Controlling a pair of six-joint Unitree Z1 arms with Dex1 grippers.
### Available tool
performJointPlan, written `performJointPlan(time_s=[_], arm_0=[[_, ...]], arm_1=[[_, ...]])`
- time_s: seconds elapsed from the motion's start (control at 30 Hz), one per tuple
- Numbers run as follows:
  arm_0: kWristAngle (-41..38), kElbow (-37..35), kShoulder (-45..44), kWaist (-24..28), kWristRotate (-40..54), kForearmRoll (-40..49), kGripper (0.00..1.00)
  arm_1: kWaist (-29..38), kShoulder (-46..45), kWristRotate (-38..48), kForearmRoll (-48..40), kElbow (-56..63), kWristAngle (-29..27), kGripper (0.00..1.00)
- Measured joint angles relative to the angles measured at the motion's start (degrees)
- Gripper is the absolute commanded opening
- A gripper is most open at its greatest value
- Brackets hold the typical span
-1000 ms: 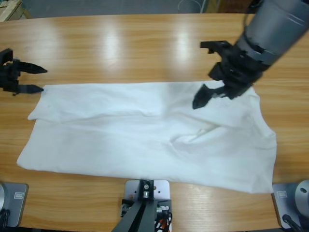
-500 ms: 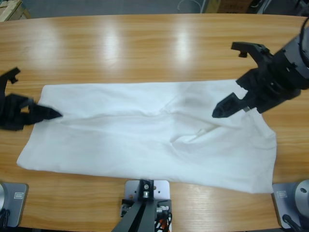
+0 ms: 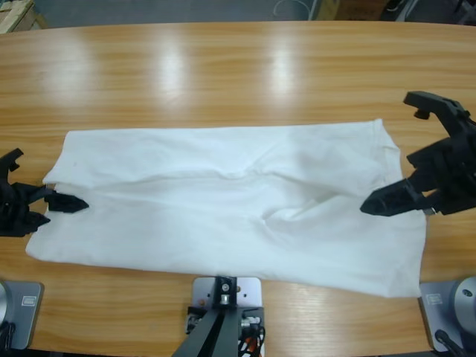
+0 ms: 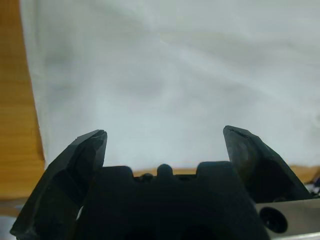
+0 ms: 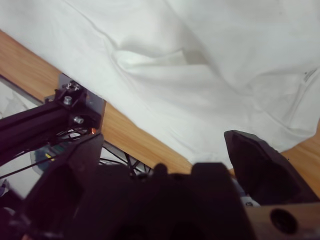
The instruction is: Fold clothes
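I see the long wooden table (image 3: 223, 67) shining under ceiling glare, its far half bare. The white T-shirt (image 3: 230, 201) lies spread flat across the near half, creased at the middle. My left gripper (image 3: 56, 202) sits at the shirt's left edge, jaws apart, gripping nothing. My right gripper (image 3: 405, 152) hangs at the right edge, jaws wide apart, also holding nothing.

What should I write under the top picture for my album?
Two open robot grippers, left and right, wait at each end of a white T-shirt on a wooden table.
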Motion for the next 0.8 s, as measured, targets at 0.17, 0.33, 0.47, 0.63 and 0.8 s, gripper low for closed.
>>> performJointPlan(time_s=[0.17, 0.33, 0.47, 0.63, 0.8], arm_0=[[1.62, 0.18, 1.48, 4.35, -0.39, -4.83, 0.912], [2.16, 0.19, 5.65, 8.42, 0.42, -8.61, 0.913], [2.26, 0.19, 9.28, 9.63, 0.64, -9.2, 0.912], [2.27, 0.14, 10.55, 12.54, 0.71, -9.34, 0.911], [2.27, -1.69, 10.55, 14.97, 2.5, -9.03, 0.91]], arm_1=[[0.0, -2.07, 0.87, 0.0, 0.83, 0.12, 0.994], [0.0, -2.3, 1.07, 0.0, 0.91, 0.15, 0.996], [0.0, -2.3, 1.19, 0.0, 0.91, 0.15, 0.995], [0.0, -2.3, 1.44, -0.01, 0.92, 0.15, 0.996], [0.0, -2.3, 1.65, -0.01, 1.01, 0.15, 0.996]])
